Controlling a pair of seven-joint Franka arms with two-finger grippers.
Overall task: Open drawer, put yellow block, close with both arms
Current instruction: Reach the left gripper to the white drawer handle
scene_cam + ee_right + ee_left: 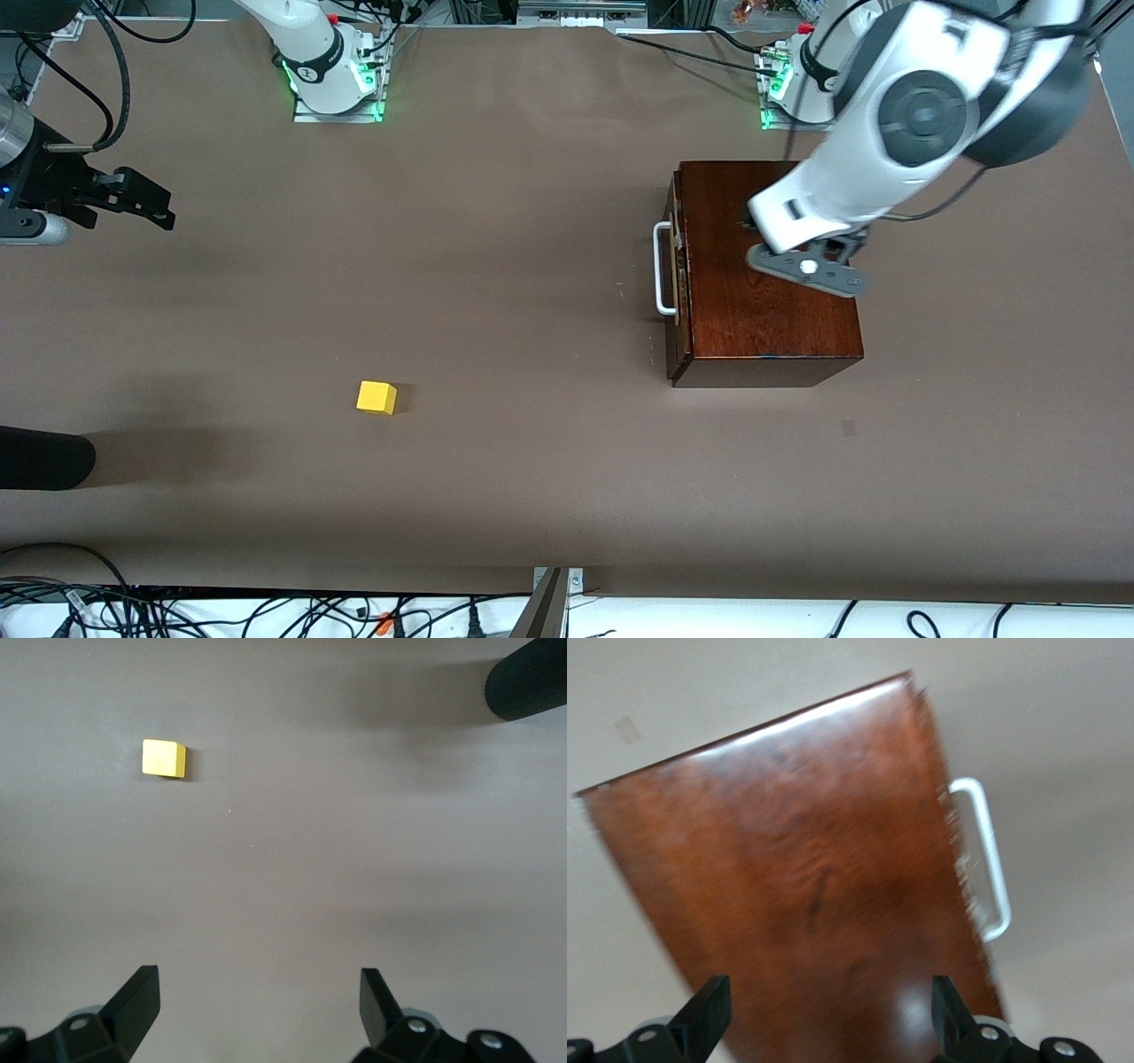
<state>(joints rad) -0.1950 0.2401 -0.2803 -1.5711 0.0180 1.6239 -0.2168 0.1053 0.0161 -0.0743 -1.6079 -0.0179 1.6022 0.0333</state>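
Yellow block (376, 397): one small cube, resting flat on the brown table (532, 461). It lies apart from the right gripper (133, 202), nearer the front camera than that gripper's spot, and well apart from the wooden box (762, 292). Seen also in the right wrist view (164, 758), out ahead of the fingertips (140, 992), nothing touching it.

Right gripper: held over bare table at the right arm's end, fingers spread apart, empty.

Wooden box: glossy mahogany colour, standing toward the left arm's end of the table. Drawer (678, 266): dark front nearly flush with the box, a slight gap only; white bar handle (663, 270) faces the right arm's end.

Left gripper (749, 226): hanging over the top of the box, largely hidden beneath its own arm in the front view. Left wrist view shows both fingers (709, 1010) set wide apart above the lid (806, 886), holding nothing; handle (988, 859) off to one side of the fingers, untouched.

Black rounded object (40, 456): at the table edge, right arm's end; identity unclear.
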